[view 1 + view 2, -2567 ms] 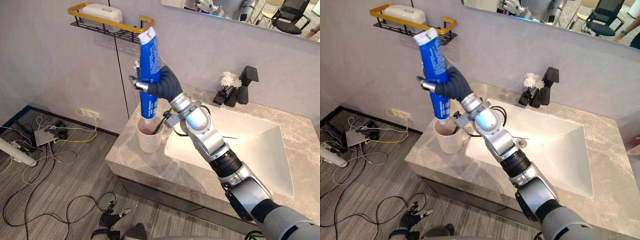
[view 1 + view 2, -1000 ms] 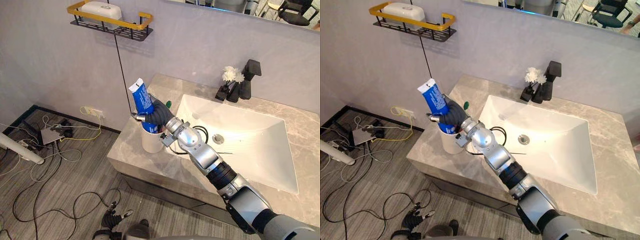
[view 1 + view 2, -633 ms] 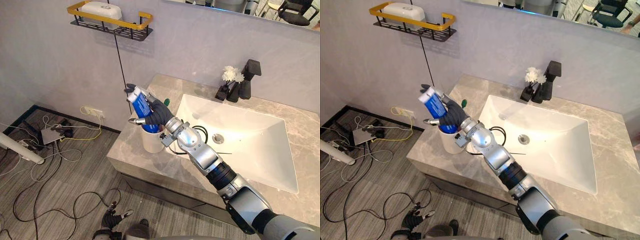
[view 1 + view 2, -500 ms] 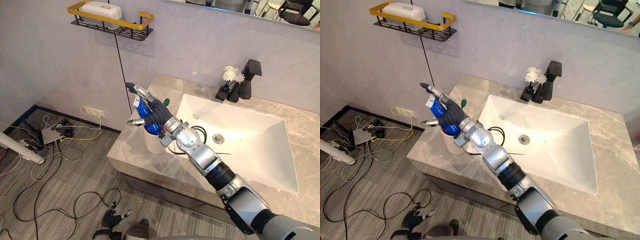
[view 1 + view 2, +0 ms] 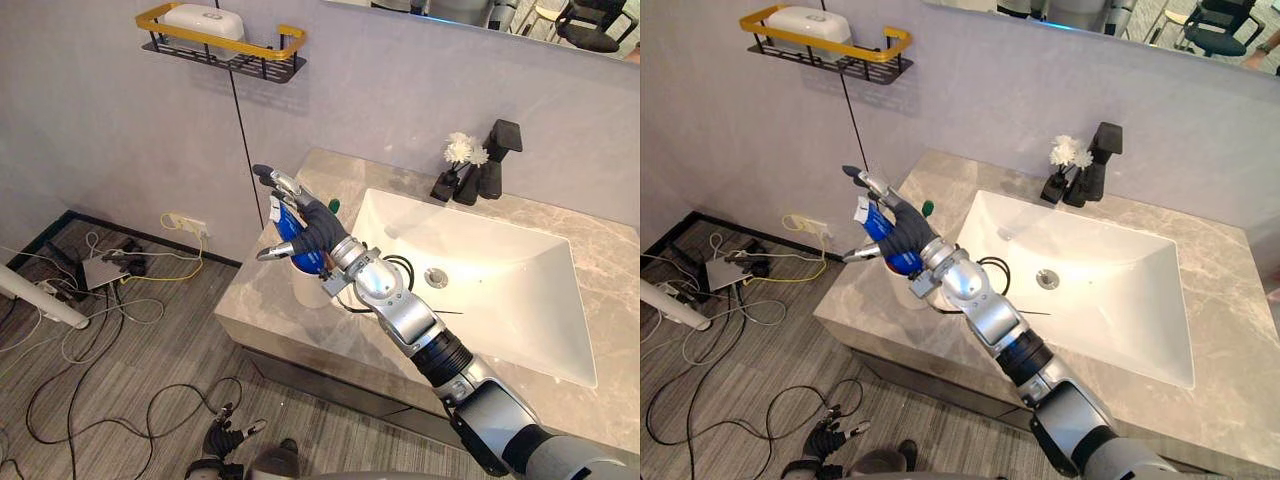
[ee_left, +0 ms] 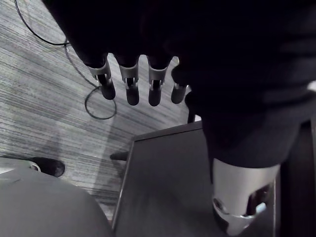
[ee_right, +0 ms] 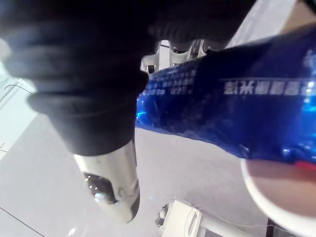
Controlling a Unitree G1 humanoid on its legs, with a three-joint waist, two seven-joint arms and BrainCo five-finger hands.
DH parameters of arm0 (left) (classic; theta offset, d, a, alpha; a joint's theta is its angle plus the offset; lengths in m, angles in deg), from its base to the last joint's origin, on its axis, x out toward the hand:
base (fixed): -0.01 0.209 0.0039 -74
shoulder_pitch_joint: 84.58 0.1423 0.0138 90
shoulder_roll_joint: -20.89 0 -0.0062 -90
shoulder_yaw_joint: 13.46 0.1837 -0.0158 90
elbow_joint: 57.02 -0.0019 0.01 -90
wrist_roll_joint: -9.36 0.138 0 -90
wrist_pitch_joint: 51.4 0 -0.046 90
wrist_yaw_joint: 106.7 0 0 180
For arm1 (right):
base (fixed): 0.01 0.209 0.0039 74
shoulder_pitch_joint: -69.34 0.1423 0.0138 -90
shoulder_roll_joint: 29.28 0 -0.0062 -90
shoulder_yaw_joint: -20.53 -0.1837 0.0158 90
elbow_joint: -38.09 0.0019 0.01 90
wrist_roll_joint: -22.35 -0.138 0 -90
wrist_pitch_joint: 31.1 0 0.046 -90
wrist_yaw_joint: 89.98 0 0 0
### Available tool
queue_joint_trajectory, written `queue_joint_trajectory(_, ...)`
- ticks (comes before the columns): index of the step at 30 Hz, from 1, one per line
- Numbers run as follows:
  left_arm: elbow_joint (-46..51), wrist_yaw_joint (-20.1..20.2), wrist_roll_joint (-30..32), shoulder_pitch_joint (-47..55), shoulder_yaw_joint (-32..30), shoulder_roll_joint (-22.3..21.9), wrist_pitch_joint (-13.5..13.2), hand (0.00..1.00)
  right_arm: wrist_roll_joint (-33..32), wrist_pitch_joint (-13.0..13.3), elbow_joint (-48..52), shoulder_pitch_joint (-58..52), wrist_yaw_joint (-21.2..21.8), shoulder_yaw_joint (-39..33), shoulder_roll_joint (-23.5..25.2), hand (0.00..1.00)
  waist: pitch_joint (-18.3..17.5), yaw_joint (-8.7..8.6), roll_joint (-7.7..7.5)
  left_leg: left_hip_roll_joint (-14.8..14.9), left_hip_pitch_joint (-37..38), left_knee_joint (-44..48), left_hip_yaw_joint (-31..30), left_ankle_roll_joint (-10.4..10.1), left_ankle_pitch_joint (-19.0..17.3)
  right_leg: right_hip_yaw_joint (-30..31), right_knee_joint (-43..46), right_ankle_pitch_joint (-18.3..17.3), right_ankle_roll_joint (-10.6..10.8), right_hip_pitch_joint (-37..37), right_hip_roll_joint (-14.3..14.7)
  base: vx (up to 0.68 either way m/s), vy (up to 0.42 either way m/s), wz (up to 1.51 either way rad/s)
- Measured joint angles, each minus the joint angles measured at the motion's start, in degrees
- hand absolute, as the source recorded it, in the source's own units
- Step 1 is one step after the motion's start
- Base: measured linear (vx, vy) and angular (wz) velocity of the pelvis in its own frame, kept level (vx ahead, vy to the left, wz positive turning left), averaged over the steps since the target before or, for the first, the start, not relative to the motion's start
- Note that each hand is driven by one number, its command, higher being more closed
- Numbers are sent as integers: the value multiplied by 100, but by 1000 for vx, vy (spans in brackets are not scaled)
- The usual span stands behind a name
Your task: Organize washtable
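A blue toothpaste tube (image 5: 286, 222) stands in a white cup (image 5: 306, 286) at the left end of the stone washtable (image 5: 270, 305). The tube leans against the palm side of my right hand (image 5: 317, 233). That hand is open, its fingers (image 5: 276, 181) straight past the tube's top and the thumb spread below. In the right wrist view the tube (image 7: 237, 108) runs into the cup's rim (image 7: 276, 197), with nothing curled round it. A green toothbrush tip (image 5: 334, 205) pokes out behind the hand. My left hand (image 6: 132, 91) hangs open over the floor.
A white sink basin (image 5: 490, 290) takes up the middle of the counter. A black faucet (image 5: 497, 160) and a small vase of white flowers (image 5: 458, 156) stand at the back. A gold-railed wall shelf (image 5: 215, 45) with a white box hangs above. Cables (image 5: 110, 270) lie on the floor.
My right hand lowered the tube into the cup, then opened its fingers and let it go. The tube has sunk deeper into the cup.
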Motion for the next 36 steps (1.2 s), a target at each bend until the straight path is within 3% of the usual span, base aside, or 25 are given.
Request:
queue_joint_trajectory(8,-7,2,-1,0,1,3,2,0,-128,118,874,-25,16,-385,-213,0,-2,-15,-2,-7,21,0,17,1,1,0,3,0,0,9,-5,0,0,0)
queue_joint_trajectory(16,-58,19,3,17,2,27,1,0,-347,314,1758,-16,46,-703,-804,0,-12,-150,-11,-4,39,0,42,1,5,11,5,1,1,15,-6,0,0,0)
queue_joint_trajectory(19,-58,21,7,29,2,31,2,0,-456,450,2256,-7,78,-1177,-1269,0,-15,-179,-17,-4,78,-8,75,2,6,41,11,9,7,29,-12,0,0,-6)
queue_joint_trajectory(24,-125,38,76,51,-8,59,-2,0,-604,745,2905,142,65,-2525,-2193,0,-30,-340,-27,-10,165,-44,212,15,16,159,16,73,-4,23,-13,-31,11,-13)
queue_joint_trajectory(27,-190,43,119,56,-82,45,-2,0,-753,948,3352,130,2,-3640,-2474,0,-58,-494,-42,-5,293,-205,269,46,96,202,82,82,-2,22,-33,-37,12,-9)
queue_joint_trajectory(30,-269,53,125,51,-154,16,-2,0,-909,1174,3580,-93,-144,-4664,-2685,0,-108,-541,-48,-7,409,-286,361,67,109,304,101,131,26,16,-51,-51,16,-17)
queue_joint_trajectory(31,-324,64,138,69,-156,28,-2,0,-922,1260,3586,-272,-256,-5021,-2754,0,-181,-637,-54,-6,430,-385,371,61,116,305,86,147,26,6,-52,-58,16,-13)
queue_joint_trajectory(36,-383,133,163,119,-230,32,4,0,-977,1376,3340,-1408,-658,-6516,-2969,0,-291,-848,-80,0,512,-679,514,16,167,432,82,130,38,-99,-43,-63,-5,-16)
